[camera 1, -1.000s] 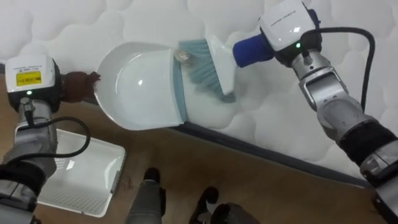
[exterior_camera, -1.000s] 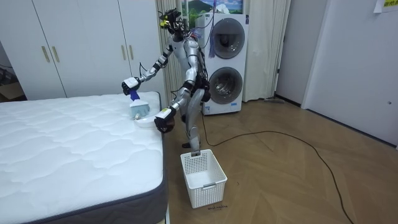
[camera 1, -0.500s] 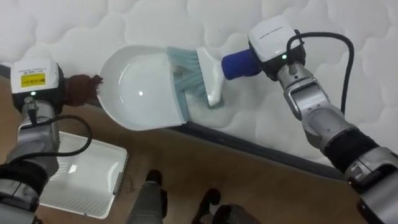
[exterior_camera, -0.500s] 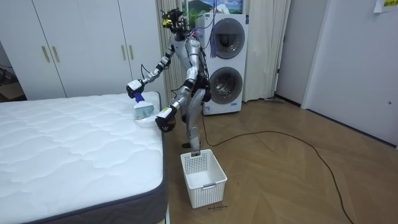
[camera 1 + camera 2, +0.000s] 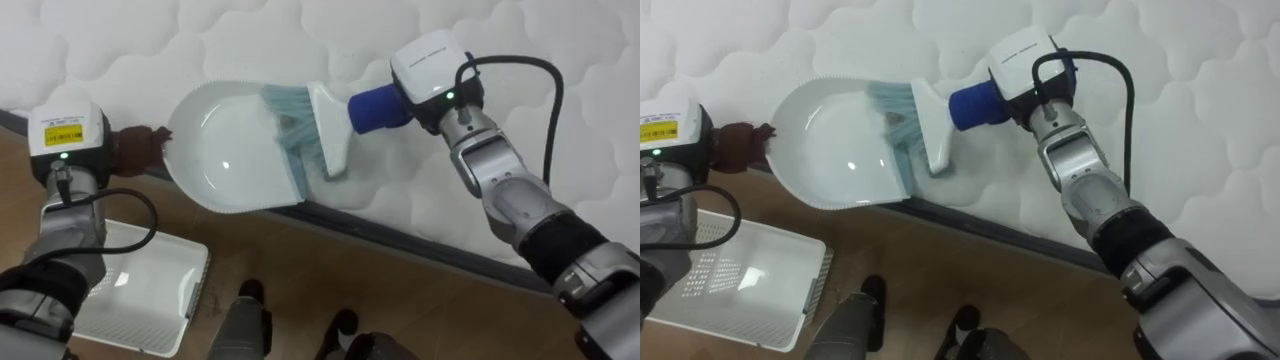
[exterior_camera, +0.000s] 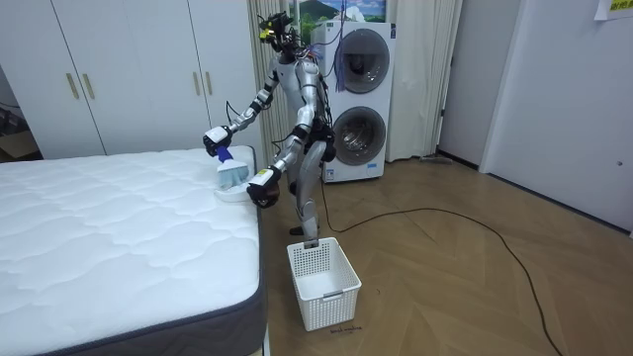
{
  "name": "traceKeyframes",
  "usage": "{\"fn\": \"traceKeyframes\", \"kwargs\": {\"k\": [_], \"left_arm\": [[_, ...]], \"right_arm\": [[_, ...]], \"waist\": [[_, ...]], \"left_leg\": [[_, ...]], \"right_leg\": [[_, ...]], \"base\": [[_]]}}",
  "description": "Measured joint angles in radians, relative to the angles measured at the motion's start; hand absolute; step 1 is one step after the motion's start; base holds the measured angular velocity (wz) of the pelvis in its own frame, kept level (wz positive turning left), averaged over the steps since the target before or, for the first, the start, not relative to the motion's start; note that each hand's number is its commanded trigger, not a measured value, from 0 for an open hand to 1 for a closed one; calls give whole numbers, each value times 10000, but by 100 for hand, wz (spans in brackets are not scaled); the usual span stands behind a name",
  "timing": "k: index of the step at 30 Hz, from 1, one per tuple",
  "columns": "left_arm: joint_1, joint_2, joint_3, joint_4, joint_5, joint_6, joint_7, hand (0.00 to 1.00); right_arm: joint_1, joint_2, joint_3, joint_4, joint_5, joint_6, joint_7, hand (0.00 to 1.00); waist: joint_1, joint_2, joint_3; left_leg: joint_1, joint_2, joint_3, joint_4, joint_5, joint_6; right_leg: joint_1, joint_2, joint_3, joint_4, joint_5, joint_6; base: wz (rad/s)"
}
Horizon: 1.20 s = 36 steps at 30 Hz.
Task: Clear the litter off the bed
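I see the dustpan (image 5: 225, 150) on the bed's (image 5: 500, 40) near edge, the brush (image 5: 310, 125) at its 3 o'clock reaching into it, the basket (image 5: 135, 290) on the floor (image 5: 420, 300) at its 7 o'clock.

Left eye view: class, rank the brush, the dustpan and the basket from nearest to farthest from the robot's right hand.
1. Brush, at the right hand, on the mattress.
2. Dustpan, left of the brush, at the mattress edge.
3. Basket, on the floor, lower left.
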Motion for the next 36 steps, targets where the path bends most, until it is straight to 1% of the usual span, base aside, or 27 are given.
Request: {"fn": "traceKeyframes", "kwargs": {"k": [4,6,9,13,16,17,21,24,27,32,36], "left_arm": [[1,-3,10,0,0,7,0,100],[1,-4,15,7,-1,40,0,100],[1,-24,24,69,-8,34,0,100],[28,-83,63,165,-17,23,28,100],[27,-86,54,279,-18,-75,204,100],[28,-89,51,306,-20,-164,253,100],[29,-117,54,358,-4,-260,480,100],[32,-120,55,387,-2,-332,493,100],[31,-146,88,504,-1,-425,500,100],[31,-237,172,548,-13,-460,515,100],[32,-274,180,563,-13,-541,518,100]], "right_arm": [[70,52,-3,-55,-11,-39,1,100],[90,213,-5,-93,-11,-1,25,100],[90,372,-3,-117,1,-64,175,100],[152,387,17,-580,129,-131,506,100],[151,386,20,-1081,425,-372,738,100],[160,411,36,-1255,586,-552,777,100],[225,759,83,-1726,680,-976,943,100],[316,819,173,-1977,691,-1224,1085,100],[316,817,386,-2019,707,-1323,1255,100],[351,892,498,-2282,743,-1451,1755,100],[394,1052,499,-2405,748,-1541,1958,100]], "waist": [[1,0,0],[-5,0,0],[0,1,0],[1,9,0],[-7,63,6],[-2,109,9],[7,250,-3],[7,304,-28],[11,332,-44],[6,334,-45],[5,334,-47]], "left_leg": [[0,1,0,11,0,0],[0,1,16,3,0,-1],[17,2,30,-3,0,-1],[19,1,30,-23,0,-1],[18,-1,30,-60,0,-1],[16,-4,31,-63,0,-1],[14,-6,35,-23,1,-2],[15,-11,34,-29,1,-2],[17,-6,34,-19,0,-2],[16,-3,34,14,0,-1],[17,4,35,69,1,-1]], "right_leg": [[-15,6,12,4,0,0],[-43,6,46,31,0,0],[-43,7,83,43,0,0],[-37,11,70,15,0,0],[-37,15,73,7,-2,3],[-39,12,74,4,-3,5],[-53,7,78,13,-8,9],[-58,4,83,36,-9,10],[-59,5,81,52,-9,9],[-66,2,94,68,-8,9],[-55,3,105,92,-8,9]], "base": [[0],[0],[0],[0],[0],[0],[0],[0],[0],[0],[0]]}}
